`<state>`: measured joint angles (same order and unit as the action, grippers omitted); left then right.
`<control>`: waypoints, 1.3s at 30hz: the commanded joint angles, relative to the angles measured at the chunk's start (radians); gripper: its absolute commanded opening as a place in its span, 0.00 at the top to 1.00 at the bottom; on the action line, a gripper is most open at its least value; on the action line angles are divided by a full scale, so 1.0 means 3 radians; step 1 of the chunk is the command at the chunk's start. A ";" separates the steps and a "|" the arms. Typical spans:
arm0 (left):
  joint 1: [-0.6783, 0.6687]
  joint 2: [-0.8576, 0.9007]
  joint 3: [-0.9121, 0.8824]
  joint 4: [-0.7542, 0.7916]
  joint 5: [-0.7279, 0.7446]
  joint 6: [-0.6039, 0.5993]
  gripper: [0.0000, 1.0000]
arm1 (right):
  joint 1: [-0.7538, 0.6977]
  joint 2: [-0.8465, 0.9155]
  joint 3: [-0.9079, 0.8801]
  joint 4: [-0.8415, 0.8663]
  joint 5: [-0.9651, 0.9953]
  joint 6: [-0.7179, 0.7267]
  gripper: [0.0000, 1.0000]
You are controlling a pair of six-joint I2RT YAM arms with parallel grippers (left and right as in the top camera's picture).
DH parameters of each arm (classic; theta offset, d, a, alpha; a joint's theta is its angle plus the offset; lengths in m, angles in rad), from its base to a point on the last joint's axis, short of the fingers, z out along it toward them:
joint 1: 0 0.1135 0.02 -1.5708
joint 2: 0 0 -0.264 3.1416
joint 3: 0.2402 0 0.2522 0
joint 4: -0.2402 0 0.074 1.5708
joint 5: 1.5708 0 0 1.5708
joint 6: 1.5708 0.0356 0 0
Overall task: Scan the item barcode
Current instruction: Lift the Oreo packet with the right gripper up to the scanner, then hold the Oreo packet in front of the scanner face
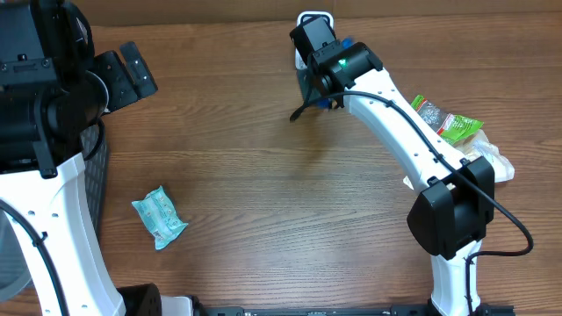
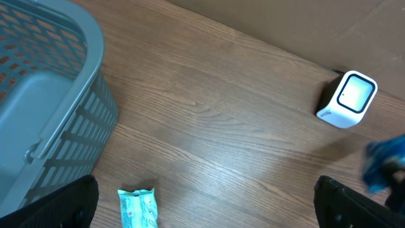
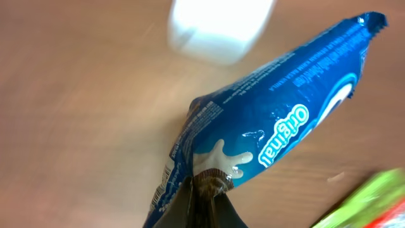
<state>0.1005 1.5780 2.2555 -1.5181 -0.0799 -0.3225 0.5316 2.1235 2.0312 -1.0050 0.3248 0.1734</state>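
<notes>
Across the wood table (image 1: 255, 167), the white scanner (image 1: 314, 17) sits at the far edge; positions below are relative to it.

Grey mesh basket (image 2: 44, 95): far left of the scanner.

Left gripper (image 1: 125, 72): well left of the scanner, fingers (image 2: 66, 204) spread wide, nothing between them.

Blue packet (image 3: 278, 114): just in front of the scanner, off the table. Glossy, crinkled blue wrap, white splash graphic, brown patch at the pinched end. "Original" reads in white letters. Small print along the seam is too blurred to read.

Right gripper (image 3: 205, 208): closed tight on the packet's bottom end. The rest of the packet sticks out past the fingertips, angled toward the scanner.

Green packet (image 1: 452, 125): right of the scanner, near side.

Teal packet (image 1: 159, 218): well down-left of the scanner, flat on the table.
</notes>
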 commanded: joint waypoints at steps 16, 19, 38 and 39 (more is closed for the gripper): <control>0.0006 0.0015 0.0009 0.0013 -0.0017 -0.0047 0.01 | -0.0072 0.0776 -0.0061 0.2799 0.1158 -0.2857 0.96; 0.0006 0.0015 0.0009 0.0013 -0.0018 -0.0046 0.00 | -0.0100 0.0834 -0.0061 0.2916 0.1146 -0.2874 0.96; 0.0006 0.0015 0.0009 0.0013 -0.0018 -0.0046 0.00 | -0.0169 0.0865 -0.0061 0.3147 0.0526 -0.3470 0.96; 0.0006 0.0015 0.0009 0.0013 -0.0018 -0.0046 0.00 | -0.0170 0.0865 -0.0061 0.3147 0.0506 -0.3619 0.96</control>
<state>0.1005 1.5780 2.2555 -1.5181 -0.0799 -0.3225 0.4854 2.4008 2.0006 -0.0711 0.5148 -0.7830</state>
